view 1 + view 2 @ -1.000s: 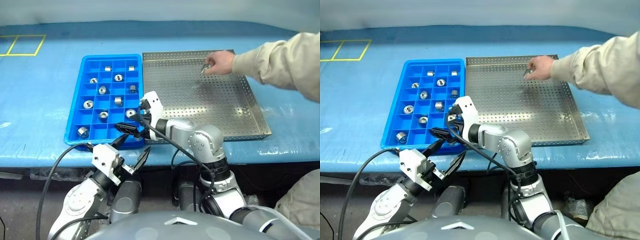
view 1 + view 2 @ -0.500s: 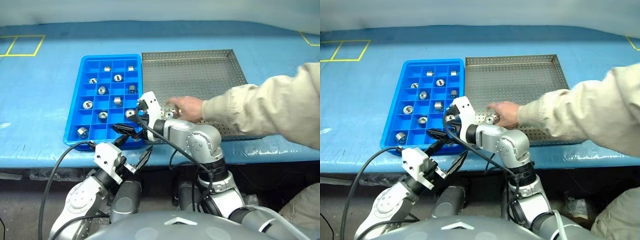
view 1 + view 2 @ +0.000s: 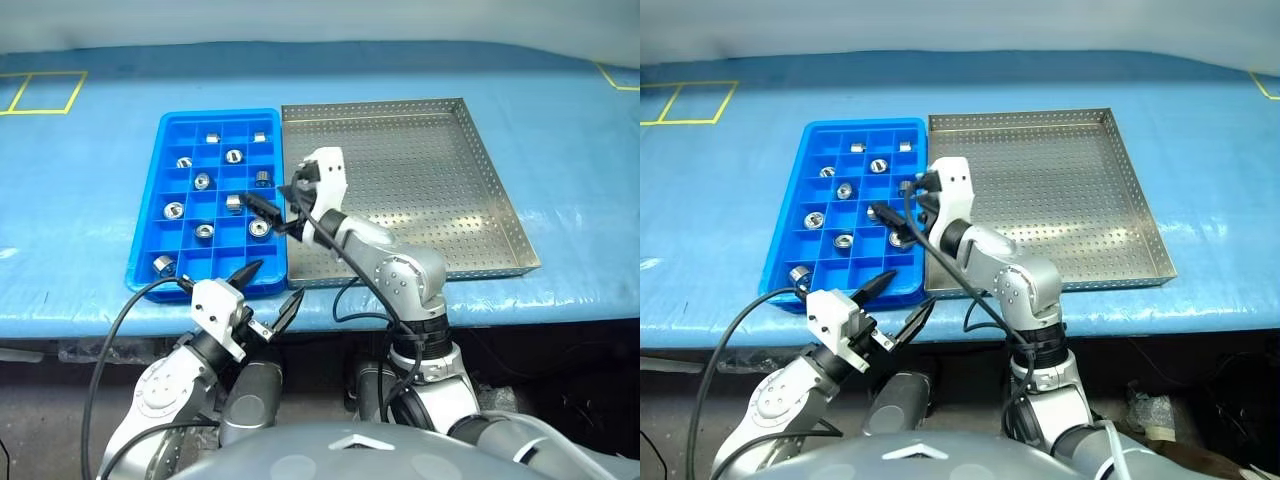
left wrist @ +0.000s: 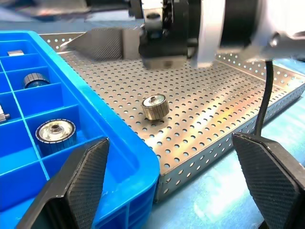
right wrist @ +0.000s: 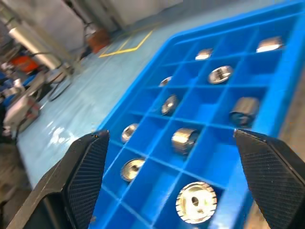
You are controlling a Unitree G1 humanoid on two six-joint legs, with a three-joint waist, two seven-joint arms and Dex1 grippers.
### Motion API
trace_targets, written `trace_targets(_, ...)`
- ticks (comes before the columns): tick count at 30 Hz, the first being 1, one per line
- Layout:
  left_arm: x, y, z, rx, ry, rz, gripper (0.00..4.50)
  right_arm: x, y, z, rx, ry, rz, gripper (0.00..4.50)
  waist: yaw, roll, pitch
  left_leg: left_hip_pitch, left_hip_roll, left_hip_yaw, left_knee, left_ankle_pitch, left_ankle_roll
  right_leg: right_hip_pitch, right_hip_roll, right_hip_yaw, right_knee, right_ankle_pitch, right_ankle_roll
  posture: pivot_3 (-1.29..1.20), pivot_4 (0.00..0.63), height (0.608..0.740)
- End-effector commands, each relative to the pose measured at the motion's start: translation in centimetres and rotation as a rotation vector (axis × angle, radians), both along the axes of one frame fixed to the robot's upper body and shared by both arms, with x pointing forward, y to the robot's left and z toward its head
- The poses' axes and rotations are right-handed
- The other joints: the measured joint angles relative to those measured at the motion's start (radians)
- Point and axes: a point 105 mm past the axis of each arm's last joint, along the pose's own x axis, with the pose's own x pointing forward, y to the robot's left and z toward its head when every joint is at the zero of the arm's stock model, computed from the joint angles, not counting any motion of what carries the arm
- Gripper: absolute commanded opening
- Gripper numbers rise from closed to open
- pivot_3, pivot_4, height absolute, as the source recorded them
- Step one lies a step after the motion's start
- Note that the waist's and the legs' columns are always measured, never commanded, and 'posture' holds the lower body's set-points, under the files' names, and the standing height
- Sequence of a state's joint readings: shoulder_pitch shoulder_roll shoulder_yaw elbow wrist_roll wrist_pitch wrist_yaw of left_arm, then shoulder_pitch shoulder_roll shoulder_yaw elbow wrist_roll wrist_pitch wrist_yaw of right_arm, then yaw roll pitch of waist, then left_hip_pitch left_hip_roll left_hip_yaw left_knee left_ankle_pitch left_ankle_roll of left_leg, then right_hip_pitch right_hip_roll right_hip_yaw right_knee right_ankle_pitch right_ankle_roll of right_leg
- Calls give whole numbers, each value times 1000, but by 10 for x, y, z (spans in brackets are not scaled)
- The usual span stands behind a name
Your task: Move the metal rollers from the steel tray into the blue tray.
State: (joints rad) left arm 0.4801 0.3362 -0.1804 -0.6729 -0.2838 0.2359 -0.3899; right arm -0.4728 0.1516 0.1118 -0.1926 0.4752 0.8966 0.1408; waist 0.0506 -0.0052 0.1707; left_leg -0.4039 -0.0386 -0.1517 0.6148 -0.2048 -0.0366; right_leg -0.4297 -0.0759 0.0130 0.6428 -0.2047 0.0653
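**Q:** Where are your grippers, and what are they doing?

**A:** My right gripper (image 3: pixel 272 213) hangs over the blue tray (image 3: pixel 150 243), fingers spread, holding nothing. My left gripper (image 3: pixel 268 290) waits near the table's front edge, also spread and empty.

**Q:** And the rollers?

**A:** About ten sit in the blue tray's compartments. One metal roller (image 4: pixel 155 106) lies on the steel tray (image 3: pixel 440 160), close beside the blue tray, under my right wrist.

**Q:** What could go wrong?

**A:** It stands on its end, so a glancing finger could tip it over.
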Motion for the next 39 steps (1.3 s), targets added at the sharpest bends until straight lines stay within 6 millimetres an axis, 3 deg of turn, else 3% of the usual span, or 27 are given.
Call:
trace_targets(1,3,3,4,20,-23,33,4500,20,-15,10,-226,-174,-129,4417,-6,0,0,0,0,0,0,0,0,0,0,0,0,0,0,237,150,740)
trace_targets(8,4,4,3,28,-23,43,4500,27,-32,-10,-404,-214,-165,4417,-9,0,0,1,0,0,-1,0,0,0,0,0,0,0,0,237,150,740)
trace_targets(11,4,5,2,28,-22,46,4500,18,-36,-33,-491,-167,-124,4417,-9,0,0,1,0,0,-1,0,0,1,0,0,0,0,0,233,150,740)
trace_targets(24,3,5,2,25,-15,40,4500,3,-63,-72,-571,-36,-183,4417,-7,0,0,1,0,0,0,0,0,1,-1,0,0,0,0,223,150,740)
trace_targets(27,4,4,2,27,-16,36,4500,2,-65,-80,-594,-21,-182,3848,-9,0,0,1,0,0,0,0,0,1,-1,0,0,0,0,223,150,740)
trace_targets(34,5,5,3,18,-24,44,4500,3,-58,-77,-576,-37,-171,1681,-8,0,0,1,0,0,0,0,0,1,0,0,0,0,0,238,150,740)
trace_targets(39,8,9,6,30,-46,87,4500,11,-47,-45,-505,-143,-185,1690,-8,0,0,1,0,0,0,0,0,1,0,0,0,0,0,261,150,740)
